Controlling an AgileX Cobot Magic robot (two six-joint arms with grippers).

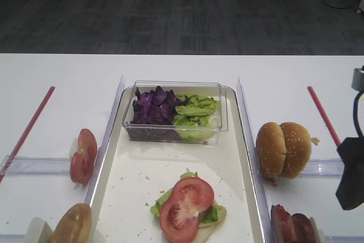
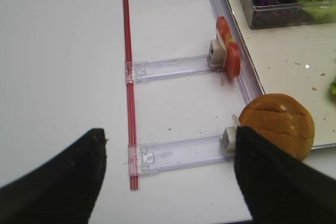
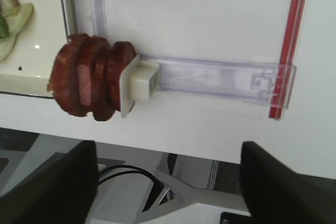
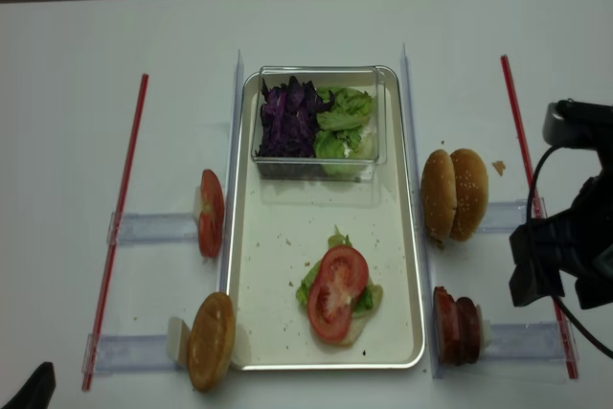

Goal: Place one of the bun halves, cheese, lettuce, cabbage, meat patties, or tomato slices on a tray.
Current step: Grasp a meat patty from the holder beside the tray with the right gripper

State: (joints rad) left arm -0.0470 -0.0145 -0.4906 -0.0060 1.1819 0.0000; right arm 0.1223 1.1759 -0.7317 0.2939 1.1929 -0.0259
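The tray [image 4: 251, 284] holds a stack of bun half, lettuce and two tomato slices [image 4: 336, 292]. More tomato slices [image 4: 210, 213] stand in a holder to its left, with a plain bun half [image 4: 211, 340] in front of them. Sesame bun halves [image 4: 455, 194] and meat patties [image 4: 457, 325] stand to the right. Cabbage [image 4: 287, 118] and lettuce [image 4: 345, 122] fill a clear box. No cheese shows in any view. My right gripper [image 3: 168, 182] hangs open and empty, right of the meat patties [image 3: 92, 82]. Near the front left corner, my left gripper [image 2: 168, 182] is open and empty.
Clear plastic holder rails [image 4: 148, 228] lie on both sides of the tray. Red strips [image 4: 120, 208] run along the far left and far right [image 4: 522, 131]. The right wrist view looks past the table's front edge [image 3: 173, 140] to the frame and cables below.
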